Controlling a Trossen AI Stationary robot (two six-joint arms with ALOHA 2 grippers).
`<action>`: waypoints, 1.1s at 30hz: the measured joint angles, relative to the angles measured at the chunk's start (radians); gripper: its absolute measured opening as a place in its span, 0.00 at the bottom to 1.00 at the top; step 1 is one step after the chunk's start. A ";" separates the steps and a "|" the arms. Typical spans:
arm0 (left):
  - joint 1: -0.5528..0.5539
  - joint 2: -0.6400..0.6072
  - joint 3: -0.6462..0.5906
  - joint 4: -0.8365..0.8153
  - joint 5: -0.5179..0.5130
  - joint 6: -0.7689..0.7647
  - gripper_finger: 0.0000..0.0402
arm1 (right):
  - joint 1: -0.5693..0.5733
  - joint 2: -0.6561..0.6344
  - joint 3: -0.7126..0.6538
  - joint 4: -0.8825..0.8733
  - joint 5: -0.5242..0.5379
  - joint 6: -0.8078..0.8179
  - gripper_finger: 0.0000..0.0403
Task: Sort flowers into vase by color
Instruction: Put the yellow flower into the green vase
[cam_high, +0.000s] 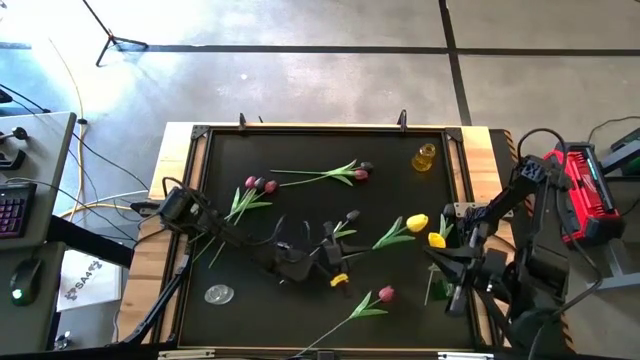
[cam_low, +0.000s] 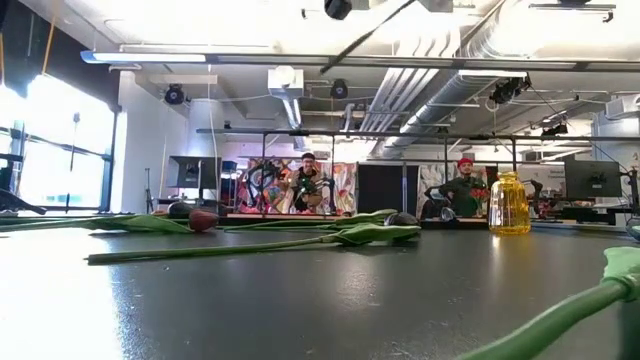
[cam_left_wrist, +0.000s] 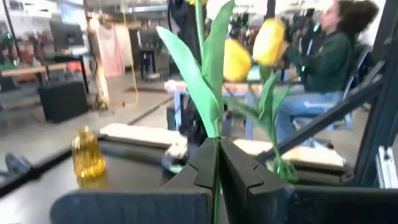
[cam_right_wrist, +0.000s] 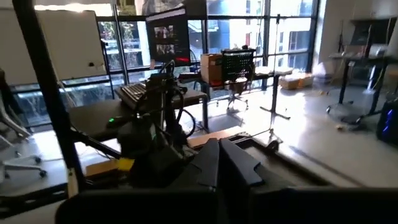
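My left gripper (cam_high: 343, 255) is near the table's middle, shut on a yellow tulip (cam_high: 417, 222) whose head points toward the right edge. In the left wrist view its leaves (cam_left_wrist: 205, 68) and head (cam_left_wrist: 236, 59) rise ahead of the shut fingers. A second yellow tulip (cam_high: 437, 240) stands just beyond it, beside my right gripper (cam_high: 450, 285). The right wrist view shows that gripper (cam_right_wrist: 217, 163) shut, with no stem visible. The small yellow glass vase (cam_high: 425, 157) stands upright near the far right corner. Other tulips lie flat on the table. My left gripper pinches the yellow tulip's green stem (cam_left_wrist: 215, 186) between its two fingers, below the leaves. The fingers come level from the table's left and lie along the stem. The flower is lifted, its head tilted upward. My right gripper: I cannot tell whether it touches the second yellow tulip.
Two magenta tulips (cam_high: 260, 185) lie at the left, a magenta and dark pair (cam_high: 358, 172) at the far middle, a dark one (cam_high: 352, 214) by my left gripper, a pink one (cam_high: 385, 293) near the front. A round clear disc (cam_high: 219, 294) lies near left. People sit beyond the table.
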 joint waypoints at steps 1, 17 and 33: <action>0.000 0.000 0.000 0.021 0.007 0.015 0.00 | -0.001 0.002 0.000 0.000 -0.025 0.021 0.00; 0.001 0.000 0.000 0.332 0.347 0.088 0.00 | -0.048 0.121 -0.002 0.016 -0.121 0.045 0.06; 0.003 0.000 0.000 0.382 0.411 0.102 0.00 | -0.178 0.184 -0.002 0.050 -0.167 0.015 0.62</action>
